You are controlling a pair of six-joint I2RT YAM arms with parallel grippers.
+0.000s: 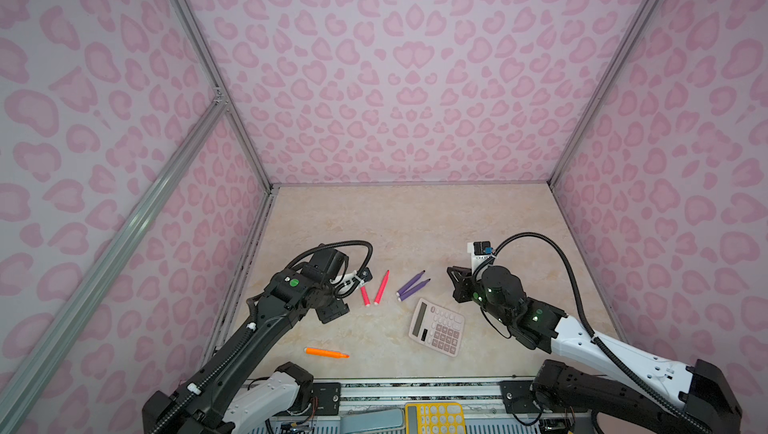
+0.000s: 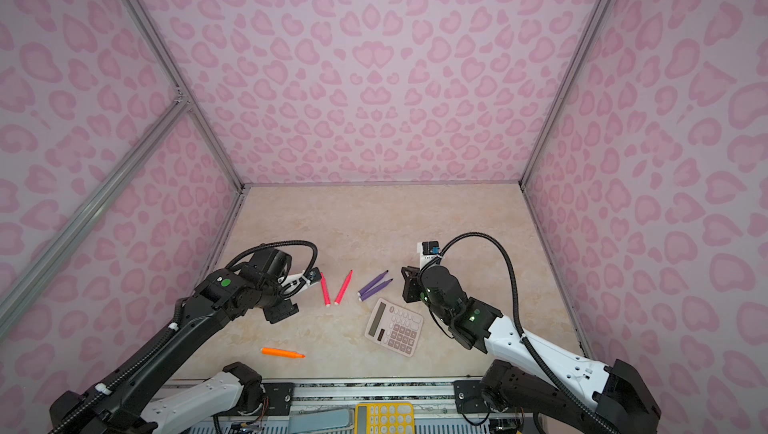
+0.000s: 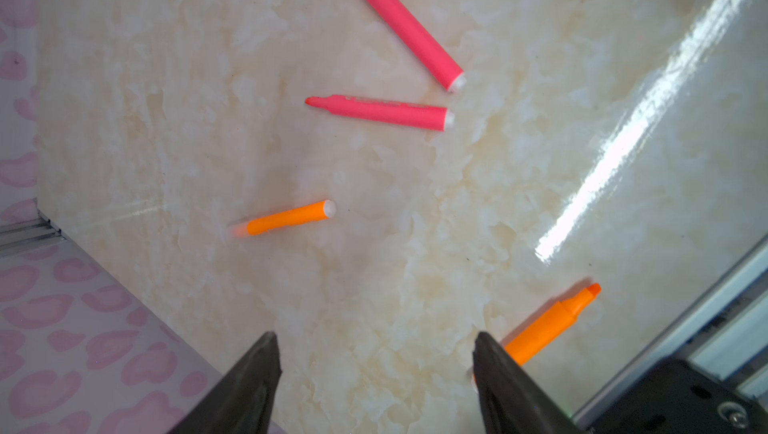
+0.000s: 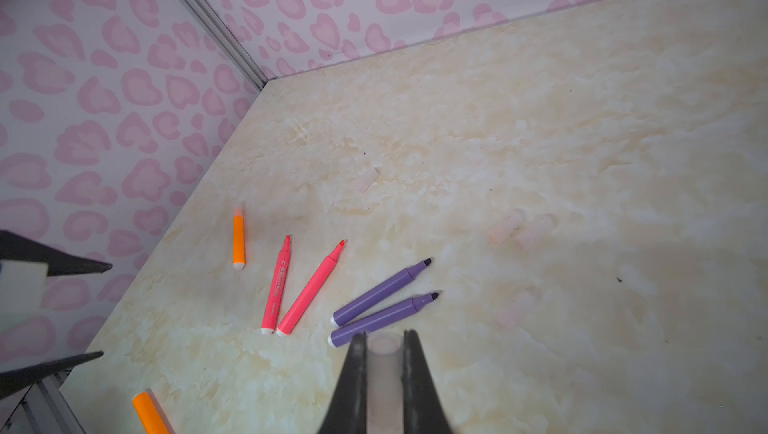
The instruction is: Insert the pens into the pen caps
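Observation:
My right gripper (image 4: 384, 338) is shut on a clear pen cap (image 4: 384, 349), held above the table beside two purple pens (image 4: 380, 292) (image 1: 412, 284). In the left wrist view my left gripper (image 3: 374, 340) stands open and holds nothing. An orange pen (image 3: 544, 328) (image 1: 326, 354) lies just past one of its fingers (image 3: 494, 369). Two pink-red pens (image 3: 380, 112) (image 1: 381, 287) lie farther out. A shorter-looking orange pen (image 3: 291, 216) (image 4: 238, 240) has a pale, blurred tip end; the left arm hides it in both top views. Faint pen caps (image 4: 505, 230) (image 4: 515, 307) lie loose on the table.
A pinkish calculator (image 1: 436, 328) (image 2: 392, 328) lies near the front, between the arms. Patterned walls close the marble table (image 1: 415, 224) on three sides, and a metal rail (image 1: 415, 386) runs along the front. A yellow calculator (image 1: 436, 417) sits beyond the rail.

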